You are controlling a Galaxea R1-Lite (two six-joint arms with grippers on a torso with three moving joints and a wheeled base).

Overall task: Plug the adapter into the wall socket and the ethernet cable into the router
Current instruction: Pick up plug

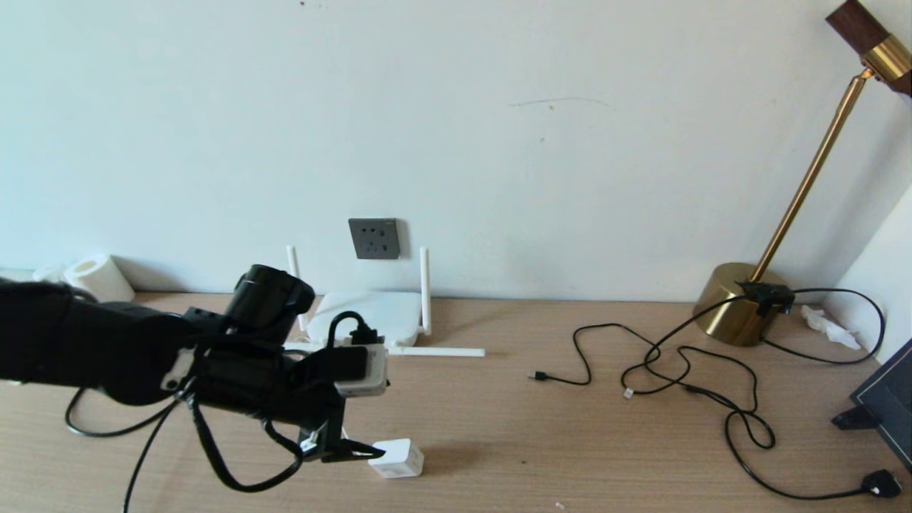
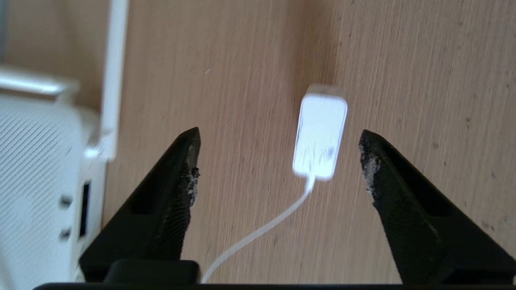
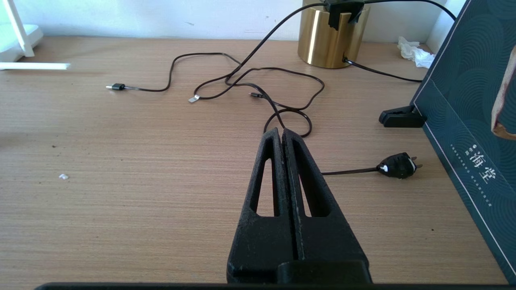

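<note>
Left arm reaching low over the table [image 1: 541,442], claw spread above the adapter.

The left claw [image 2: 278,161] points down, fingers wide apart and empty, straddling the white adapter [image 2: 320,135] lying beside the router [image 1: 370,317]; the right claw [image 3: 282,139] is pressed closed, empty.

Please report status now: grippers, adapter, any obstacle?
Left gripper open over adapter, not gripping. Right gripper shut, parked. Wall socket empty. Nothing blocking.
</note>
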